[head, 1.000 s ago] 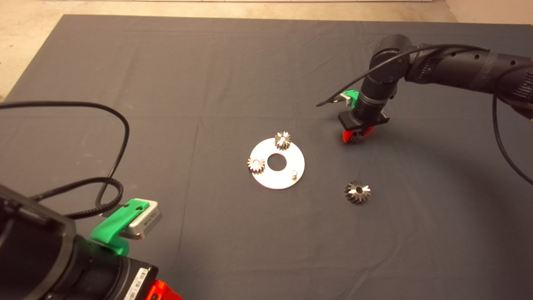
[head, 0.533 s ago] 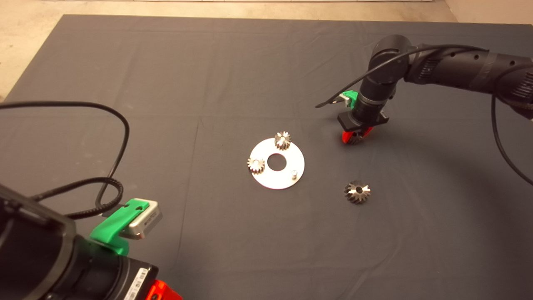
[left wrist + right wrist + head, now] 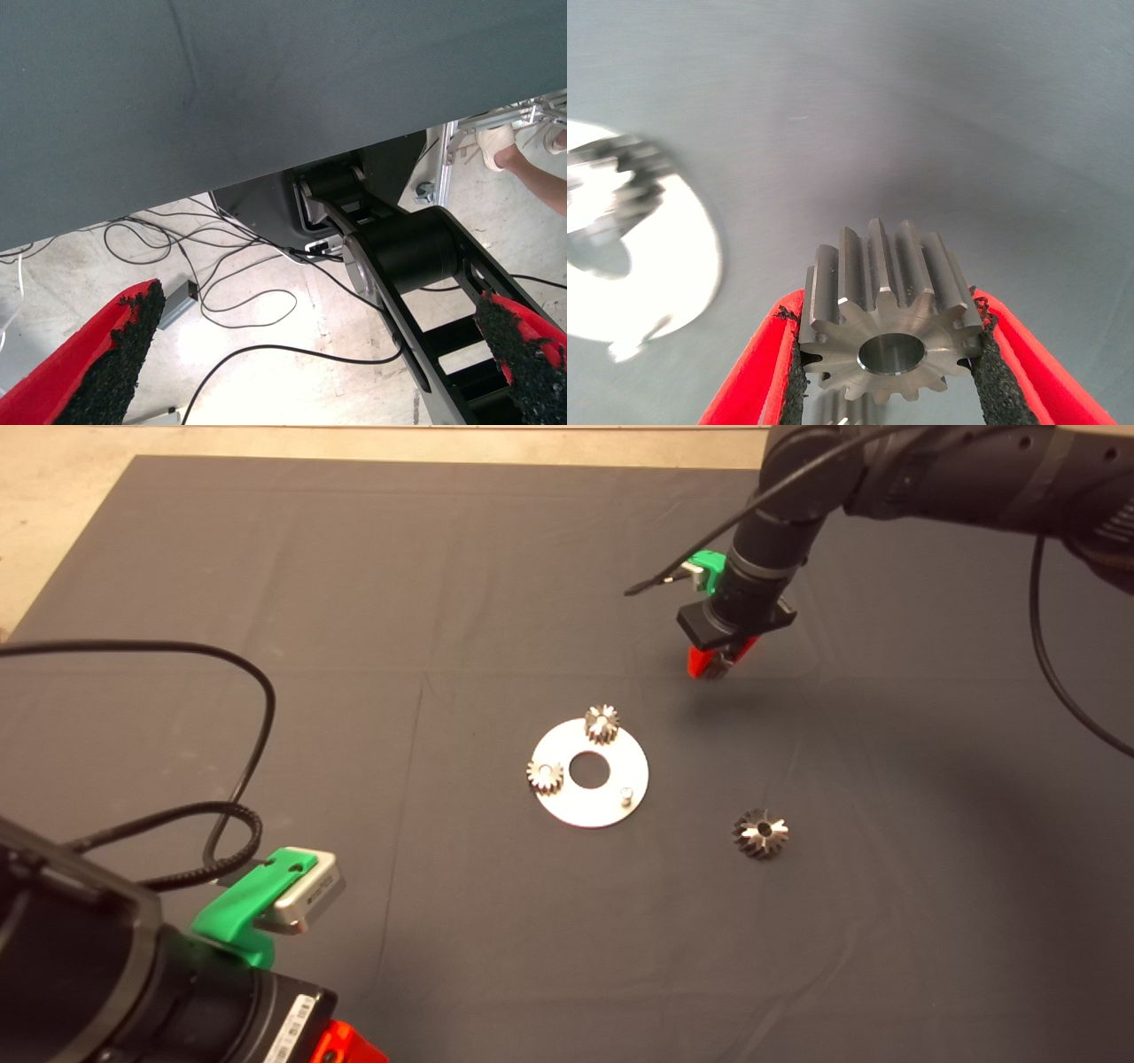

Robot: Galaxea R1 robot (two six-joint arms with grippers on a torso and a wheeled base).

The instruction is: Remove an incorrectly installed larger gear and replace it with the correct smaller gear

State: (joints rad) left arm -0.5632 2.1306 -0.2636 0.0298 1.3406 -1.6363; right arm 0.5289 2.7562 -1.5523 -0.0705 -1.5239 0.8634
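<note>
- The smaller gear (image 3: 888,332) is sitting between the two red fingers (image 3: 757,372) of the right gripper (image 3: 888,354), and the black pads are pressing on its teeth from both sides, so the gripper is pinching it.
- In the head view this right gripper (image 3: 714,662) is hanging above the dark mat (image 3: 354,584), off its surface, beyond the round plate and a little to the right of it, and the gear is showing there only as a small grey bit under the fingers.
- The larger gear (image 3: 760,833) is lying flat on the mat with its centre hole up, to the right of the plate and apart from it, touching nothing.
- The silvery round plate (image 3: 602,802) is lying near the middle of the mat and is having a big hole in its centre.
- Two small gears are sitting on the plate, one (image 3: 601,724) at its far edge and one (image 3: 545,776) at its left edge.
- A short bare pin (image 3: 625,794) is standing on the plate's right part with no gear on it.
- The left gripper (image 3: 310,372) is waiting at the lower left edge of the head view, and its fingers are standing spread wide with nothing between them.
- Its wrist camera is showing the floor with black cables (image 3: 221,292), part of the robot's black frame (image 3: 416,266), and a person's leg (image 3: 532,173).
</note>
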